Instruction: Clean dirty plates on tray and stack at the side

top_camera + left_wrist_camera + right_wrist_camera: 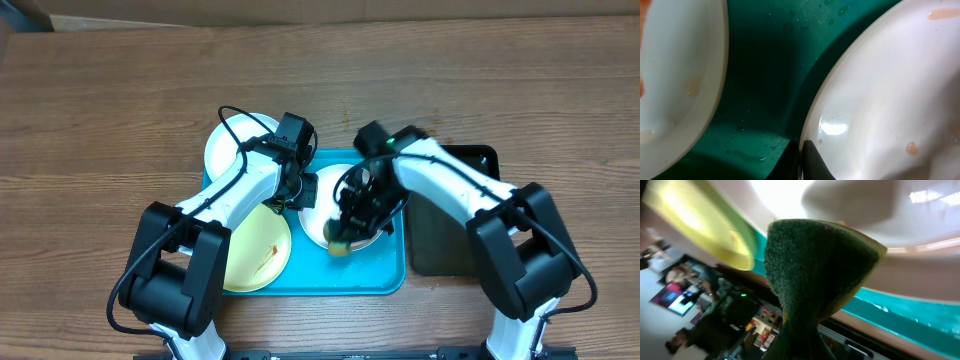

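Note:
The turquoise tray (375, 275) holds a pale yellow plate (255, 250) at its left and a white plate (322, 222) in its middle. Another white plate (232, 145) lies at the tray's far left corner. My left gripper (303, 192) is shut on the middle white plate's left rim, as the left wrist view (802, 157) shows; that plate (890, 90) has small orange smears. My right gripper (345, 235) is shut on a green and yellow sponge (815, 265) at the near edge of the white plate (850, 210).
A black tray (450, 215) lies right of the turquoise tray, under my right arm. The left wrist view shows another plate's rim (685, 75) to the left, with bare wet tray (770, 75) between. The wooden table (100, 120) surrounds everything.

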### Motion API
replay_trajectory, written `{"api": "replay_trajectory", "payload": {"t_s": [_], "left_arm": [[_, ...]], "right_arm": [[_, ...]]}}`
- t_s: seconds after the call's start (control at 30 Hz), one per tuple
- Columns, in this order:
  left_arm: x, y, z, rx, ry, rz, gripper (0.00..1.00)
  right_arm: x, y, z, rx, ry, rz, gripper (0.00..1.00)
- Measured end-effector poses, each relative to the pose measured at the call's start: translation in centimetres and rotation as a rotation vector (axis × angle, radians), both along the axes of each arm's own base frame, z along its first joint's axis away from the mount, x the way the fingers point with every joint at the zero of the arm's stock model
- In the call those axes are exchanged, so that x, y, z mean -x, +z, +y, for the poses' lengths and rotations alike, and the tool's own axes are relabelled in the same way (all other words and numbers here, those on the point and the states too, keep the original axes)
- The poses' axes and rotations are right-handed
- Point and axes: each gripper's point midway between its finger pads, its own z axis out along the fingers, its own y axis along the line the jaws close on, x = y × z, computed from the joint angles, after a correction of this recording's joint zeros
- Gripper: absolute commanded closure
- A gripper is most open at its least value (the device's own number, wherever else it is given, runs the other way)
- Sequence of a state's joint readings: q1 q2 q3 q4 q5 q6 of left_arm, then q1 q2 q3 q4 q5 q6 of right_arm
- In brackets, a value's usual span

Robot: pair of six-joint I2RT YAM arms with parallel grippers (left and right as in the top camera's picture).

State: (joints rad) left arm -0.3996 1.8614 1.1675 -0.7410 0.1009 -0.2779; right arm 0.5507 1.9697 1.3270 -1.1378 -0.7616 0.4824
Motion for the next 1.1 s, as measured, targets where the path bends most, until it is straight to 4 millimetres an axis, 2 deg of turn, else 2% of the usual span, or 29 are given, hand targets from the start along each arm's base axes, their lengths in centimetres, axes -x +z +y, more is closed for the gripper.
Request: {"api": "replay_trajectory", "payload": {"t_s": [0.07, 0.27, 0.43, 0.53, 0.73, 0.9, 1.03, 1.1], "left_arm": [[0.0, 0.0, 0.0, 0.0, 0.0, 0.0, 0.96], [0.1, 0.0, 0.0, -0.001, 0.0, 0.002, 0.96], [0.1, 0.0, 0.0, -0.001, 0.0, 0.003, 0.96], [0.1, 0.0, 0.0, -0.001, 0.0, 0.003, 0.96], [0.1, 0.0, 0.0, -0.001, 0.0, 0.003, 0.96], [0.1, 0.0, 0.0, -0.001, 0.0, 0.003, 0.96], [0.1, 0.0, 0.0, -0.001, 0.0, 0.003, 0.96], [0.1, 0.0, 0.0, -0.001, 0.0, 0.003, 0.96]], "right_arm": [[0.7, -0.5, -0.1, 0.042, -0.003, 0.017, 0.96], [0.8, -1.4, -1.1, 0.106, -0.033, 0.034, 0.96], [1.2, -2.2, -2.9, 0.174, -0.059, 0.069, 0.96], [0.1, -2.3, -4.2, 0.194, -0.105, 0.071, 0.96], [-3.4, -2.4, -6.3, 0.181, -0.209, 0.024, 0.96], [-5.5, -0.5, -5.8, 0.106, -0.188, -0.041, 0.96], [-6.4, 2.6, -5.4, 0.057, -0.136, -0.089, 0.96], [-6.3, 4.0, -5.9, 0.072, -0.118, -0.105, 0.96]]}}
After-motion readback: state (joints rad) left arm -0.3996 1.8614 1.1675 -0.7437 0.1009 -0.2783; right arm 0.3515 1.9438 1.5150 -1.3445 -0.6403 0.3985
